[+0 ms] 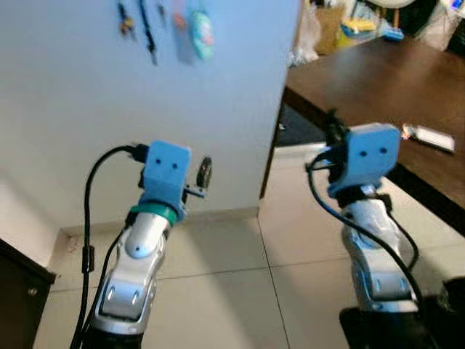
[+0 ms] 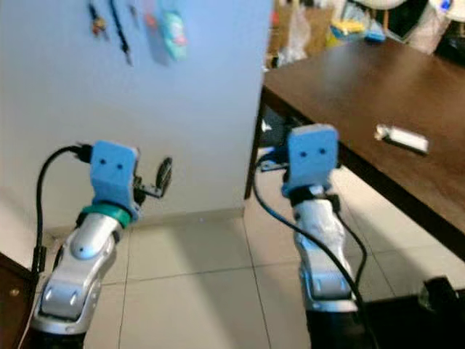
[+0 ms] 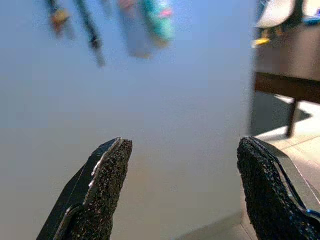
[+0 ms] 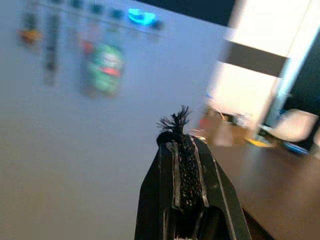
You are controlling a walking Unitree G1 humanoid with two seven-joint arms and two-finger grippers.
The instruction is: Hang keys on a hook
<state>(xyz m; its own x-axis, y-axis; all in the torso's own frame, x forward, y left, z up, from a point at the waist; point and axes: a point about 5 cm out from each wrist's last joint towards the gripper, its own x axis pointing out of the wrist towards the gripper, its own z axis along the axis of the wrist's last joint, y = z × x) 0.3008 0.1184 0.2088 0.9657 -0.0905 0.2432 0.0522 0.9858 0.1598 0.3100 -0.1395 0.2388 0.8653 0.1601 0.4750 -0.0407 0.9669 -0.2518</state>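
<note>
A small silver-white bunch that looks like the keys (image 1: 429, 136) lies on the dark wooden table (image 1: 363, 80) to my right. High on the pale wall hang a small orange-tipped item (image 1: 126, 22), a black strap (image 1: 149, 33) and a teal tag (image 1: 202, 33), all blurred. A row of hooks (image 4: 75, 4) runs above them. My left gripper (image 3: 185, 190) is raised toward the wall below these, open and empty. My right gripper (image 4: 182, 145) is raised near the table's corner, fingers pressed shut, with a black frayed tuft at their tips.
The table's leg (image 1: 270, 156) stands just beyond the wall's corner. A dark cabinet (image 1: 22, 291) is at my lower left. Pale tiled floor (image 1: 240, 276) lies underfoot. Bags and clutter (image 1: 356, 25) sit behind the table.
</note>
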